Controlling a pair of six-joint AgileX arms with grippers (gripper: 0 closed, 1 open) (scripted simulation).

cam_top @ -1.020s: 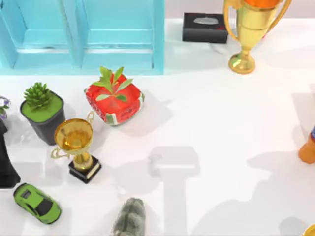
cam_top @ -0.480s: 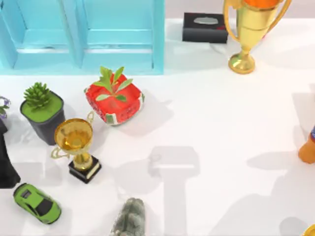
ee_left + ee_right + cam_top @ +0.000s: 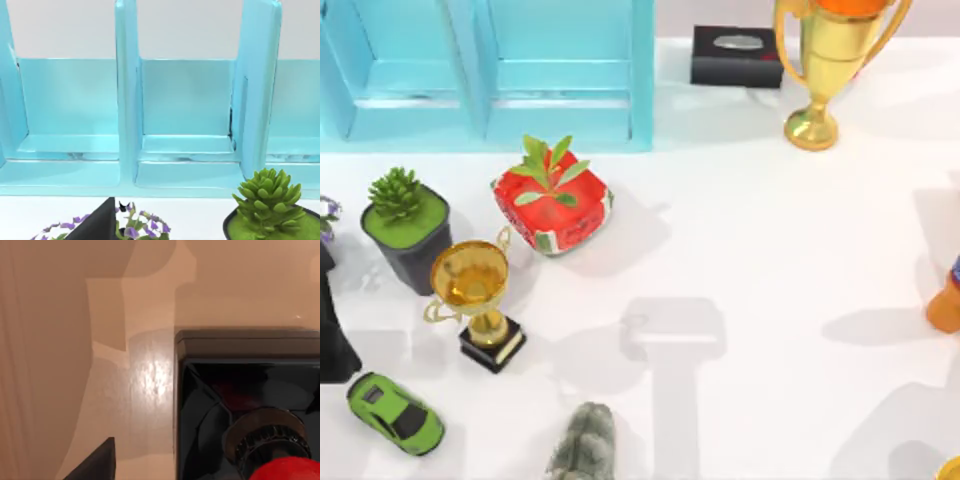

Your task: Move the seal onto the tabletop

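Observation:
The seal (image 3: 260,440) is close up in the right wrist view: a glossy red knob and a metal ring on a black square block. It stands on a glossy tan surface (image 3: 145,380). A dark part of my right gripper (image 3: 95,462) shows beside it, apart from the block. The white tabletop (image 3: 770,220) spreads across the top view. My left arm (image 3: 332,330) is parked at the table's left edge, and its gripper (image 3: 97,225) faces the blue cabinet.
A light blue cabinet (image 3: 490,70) stands at the back left, with a black box (image 3: 735,55) and a tall gold trophy (image 3: 825,70) to its right. A red plant pot (image 3: 552,205), a succulent (image 3: 405,225), a small gold trophy (image 3: 480,300), a green car (image 3: 395,412) and a grey furry lump (image 3: 585,445) crowd the left. An orange object (image 3: 945,300) sits at the right edge.
The arm's shadow at the table's lower right has shrunk back toward the right corner. Nothing on the table has moved.

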